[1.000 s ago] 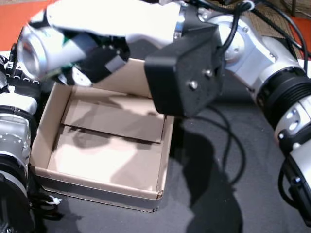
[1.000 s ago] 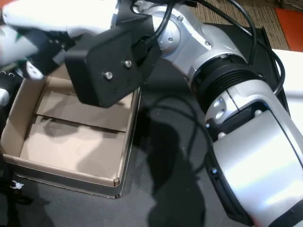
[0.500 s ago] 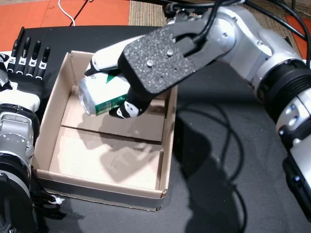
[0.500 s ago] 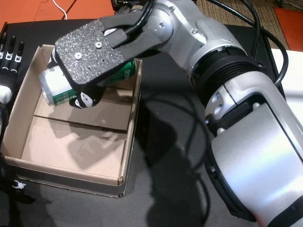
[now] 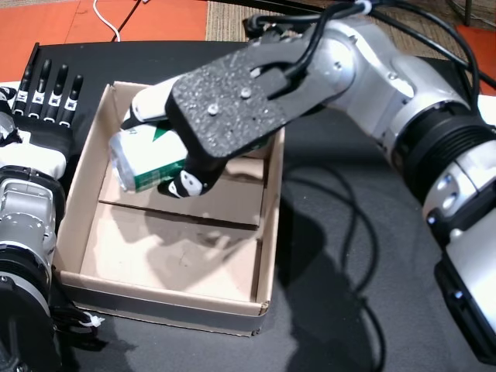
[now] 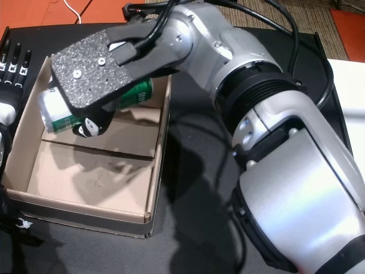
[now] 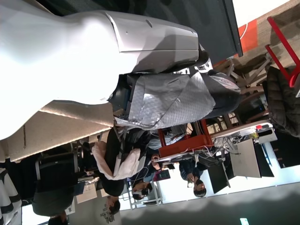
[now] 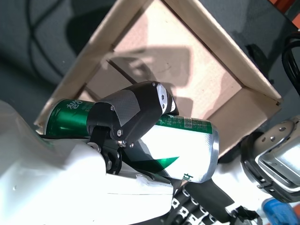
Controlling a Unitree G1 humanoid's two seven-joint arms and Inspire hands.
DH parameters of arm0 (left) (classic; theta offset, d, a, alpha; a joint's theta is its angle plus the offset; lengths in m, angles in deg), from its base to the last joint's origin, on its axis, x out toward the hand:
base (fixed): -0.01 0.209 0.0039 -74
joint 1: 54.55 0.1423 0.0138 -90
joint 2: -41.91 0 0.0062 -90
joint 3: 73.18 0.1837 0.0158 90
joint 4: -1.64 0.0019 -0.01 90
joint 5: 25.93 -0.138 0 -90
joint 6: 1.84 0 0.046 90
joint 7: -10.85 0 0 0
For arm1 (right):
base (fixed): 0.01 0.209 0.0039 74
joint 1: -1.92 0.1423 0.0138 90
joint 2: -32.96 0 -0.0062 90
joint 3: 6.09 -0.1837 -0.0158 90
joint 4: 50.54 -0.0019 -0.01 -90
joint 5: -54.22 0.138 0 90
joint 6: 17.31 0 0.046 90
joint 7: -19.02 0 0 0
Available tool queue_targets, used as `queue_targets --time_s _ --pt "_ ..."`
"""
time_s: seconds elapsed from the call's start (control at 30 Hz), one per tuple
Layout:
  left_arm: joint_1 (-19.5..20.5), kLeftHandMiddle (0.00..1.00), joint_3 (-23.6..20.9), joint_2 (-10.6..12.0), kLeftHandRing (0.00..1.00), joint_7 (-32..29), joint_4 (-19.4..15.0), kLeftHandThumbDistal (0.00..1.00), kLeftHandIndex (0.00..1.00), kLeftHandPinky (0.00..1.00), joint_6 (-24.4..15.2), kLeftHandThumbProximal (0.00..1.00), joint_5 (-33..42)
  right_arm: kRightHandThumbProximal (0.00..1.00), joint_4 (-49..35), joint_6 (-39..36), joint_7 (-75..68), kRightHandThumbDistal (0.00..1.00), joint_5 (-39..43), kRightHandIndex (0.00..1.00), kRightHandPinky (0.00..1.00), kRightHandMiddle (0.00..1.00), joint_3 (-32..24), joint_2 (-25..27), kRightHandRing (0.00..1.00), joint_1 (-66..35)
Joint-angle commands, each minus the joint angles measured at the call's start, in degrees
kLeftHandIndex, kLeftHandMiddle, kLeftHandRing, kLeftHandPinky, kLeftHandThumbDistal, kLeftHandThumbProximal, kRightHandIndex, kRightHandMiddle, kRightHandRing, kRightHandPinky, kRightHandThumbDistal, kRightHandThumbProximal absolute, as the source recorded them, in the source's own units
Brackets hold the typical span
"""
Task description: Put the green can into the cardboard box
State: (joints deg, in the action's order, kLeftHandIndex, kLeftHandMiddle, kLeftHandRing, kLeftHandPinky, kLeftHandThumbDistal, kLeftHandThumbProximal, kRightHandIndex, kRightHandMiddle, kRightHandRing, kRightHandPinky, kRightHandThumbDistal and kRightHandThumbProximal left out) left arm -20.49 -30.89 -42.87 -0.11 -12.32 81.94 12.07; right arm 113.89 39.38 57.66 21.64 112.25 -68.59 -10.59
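Observation:
My right hand [image 5: 221, 116] [image 6: 91, 74] is shut on the green can [image 5: 143, 163] [image 6: 57, 108], which lies on its side in my grip. It hangs low over the far half of the open cardboard box [image 5: 77, 209] [image 6: 157, 165], inside its walls in both head views. The right wrist view shows the green can [image 8: 187, 145] with a dark finger [image 8: 136, 115] wrapped over it and the box floor [image 8: 187, 70] beyond. My left hand [image 5: 46, 101] lies flat and open on the table just left of the box, fingers [image 6: 12, 60] stretched out. The left wrist view shows white arm casing, a grey-taped dark finger, parts of the tabletop and box, and room.
The box stands on a black tabletop [image 5: 349, 256]. A black cable [image 5: 364, 225] lies on it right of the box. Orange floor [image 5: 46, 23] and a woven mat [image 6: 274, 17] lie beyond the table's far edge. People sit at desks in the left wrist view.
My right hand has carried the can from high near the camera down into the box, then a little further left and lower. The left hand has stayed put.

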Motion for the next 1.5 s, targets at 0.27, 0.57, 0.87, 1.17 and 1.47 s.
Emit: queue_targets --time_s 0.27,0.57,0.87,1.17,1.47 --pt "0.0 0.63 -0.1 1.1 0.75 0.5 0.0 0.00 0.61 0.88 -1.2 1.00 0.2 0.08 0.7 -0.5 1.6 0.10 -0.5 0.15 0.44 0.19 0.4 0.1 0.28 -1.6" --pt "-0.2 0.57 0.4 1.4 0.69 1.6 0.0 0.00 0.51 0.81 -1.3 1.00 -0.3 0.09 0.0 -0.7 8.5 0.13 0.8 0.08 0.45 0.15 -0.8 1.0 0.29 -1.7" --pt "-0.3 0.55 0.5 1.8 0.69 1.9 0.0 0.00 0.47 0.78 -1.9 1.00 -0.2 0.00 -0.2 -0.3 10.2 0.09 2.7 0.11 0.47 0.18 -2.8 0.9 0.36 -1.6" --pt "-0.2 0.49 0.5 1.9 0.66 1.6 0.2 0.00 0.40 0.69 -2.0 1.00 -0.3 0.00 -0.4 0.2 9.9 0.07 3.4 0.20 0.50 0.24 -3.3 0.9 0.38 -1.3" --pt "-0.2 0.53 0.5 2.1 0.66 1.1 0.1 0.00 0.47 0.73 -2.1 1.00 -0.2 0.36 -0.3 -2.8 10.4 0.40 2.5 0.69 0.75 0.67 -1.8 1.5 0.73 -0.8"
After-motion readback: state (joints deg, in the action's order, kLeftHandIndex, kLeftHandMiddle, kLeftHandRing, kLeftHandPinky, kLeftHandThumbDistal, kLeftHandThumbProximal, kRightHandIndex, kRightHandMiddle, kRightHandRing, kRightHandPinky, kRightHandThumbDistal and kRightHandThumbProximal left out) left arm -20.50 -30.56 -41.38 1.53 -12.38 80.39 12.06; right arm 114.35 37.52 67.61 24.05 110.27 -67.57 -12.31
